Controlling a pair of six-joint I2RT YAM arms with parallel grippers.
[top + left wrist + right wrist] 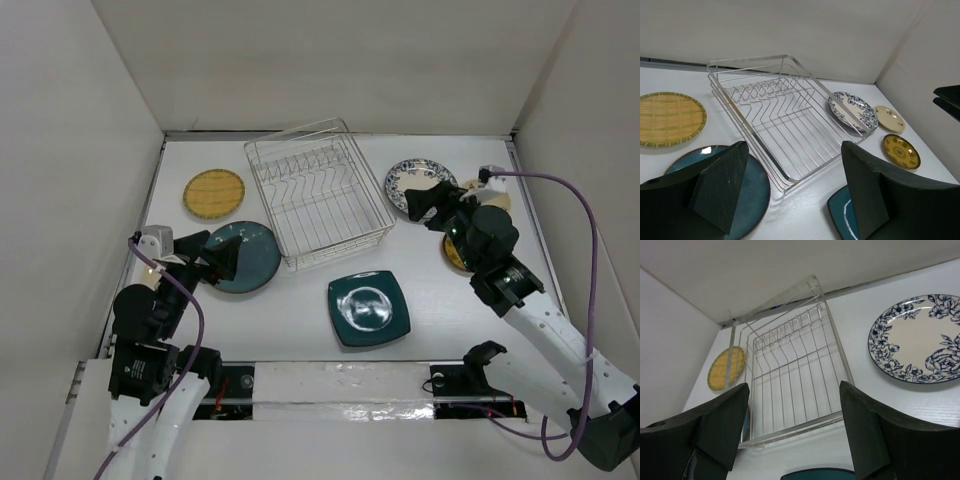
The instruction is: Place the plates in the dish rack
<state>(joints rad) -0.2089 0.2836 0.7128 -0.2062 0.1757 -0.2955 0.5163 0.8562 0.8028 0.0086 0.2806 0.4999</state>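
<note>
The silver wire dish rack [340, 250] stands empty at the table's middle back. A round dark teal plate [260, 258] lies to its left and a square dark teal plate [368, 308] in front of it. A yellow woven-look plate [213, 193] lies at the far left. A blue floral plate [408, 178], a small cream plate [889, 118] and a small yellow-brown plate [901, 151] lie right of the rack. My left gripper [215, 258] is open and empty over the round teal plate's left edge. My right gripper [425, 205] is open and empty by the floral plate.
White walls close in the table on the left, back and right. In the left wrist view the rack's rim [825, 92] runs between the open fingers [720, 187]. In the right wrist view the rack's front rail [800, 424] and the floral plate [917, 340] show.
</note>
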